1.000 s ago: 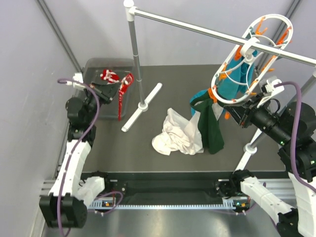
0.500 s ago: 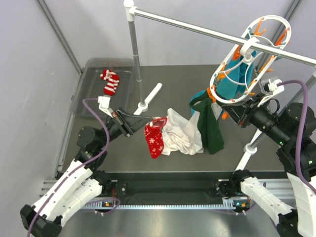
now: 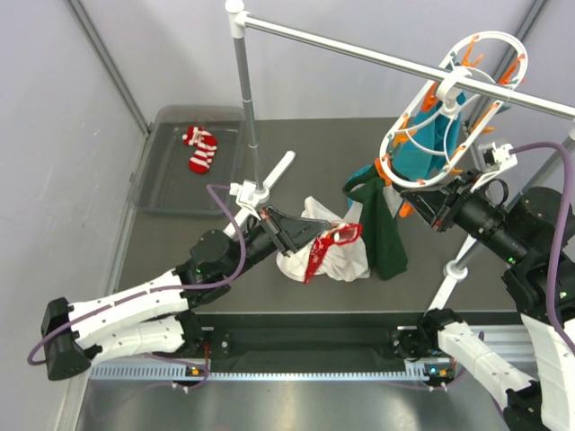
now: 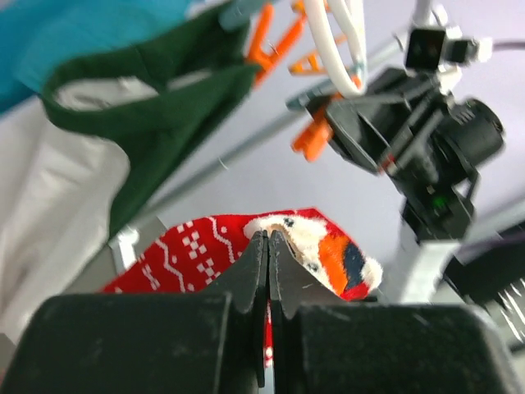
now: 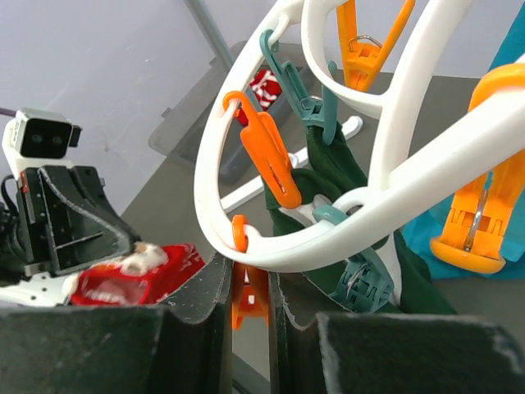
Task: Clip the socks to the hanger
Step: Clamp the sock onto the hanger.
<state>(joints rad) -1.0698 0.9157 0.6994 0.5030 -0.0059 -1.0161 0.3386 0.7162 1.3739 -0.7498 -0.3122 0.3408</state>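
Observation:
My left gripper is shut on the white cuff of the snowflake-dotted red sock and holds it in the air over the white cloth, near the hanger's low end. The sock also shows in the left wrist view and in the right wrist view. The striped sock lies in the grey tray at the back left. The white oval hanger hangs tilted on the rail. My right gripper is shut on an orange clip at the hanger's low rim.
A dark green cloth and a teal cloth hang clipped to the hanger. A white cloth lies on the table. The white rail stands on a post with a flat foot. A grey tray sits back left.
My left arm has carried the snowflake sock from the tray at the back left across the table to the right, up to the hanger. The right gripper has stayed at the hanger.

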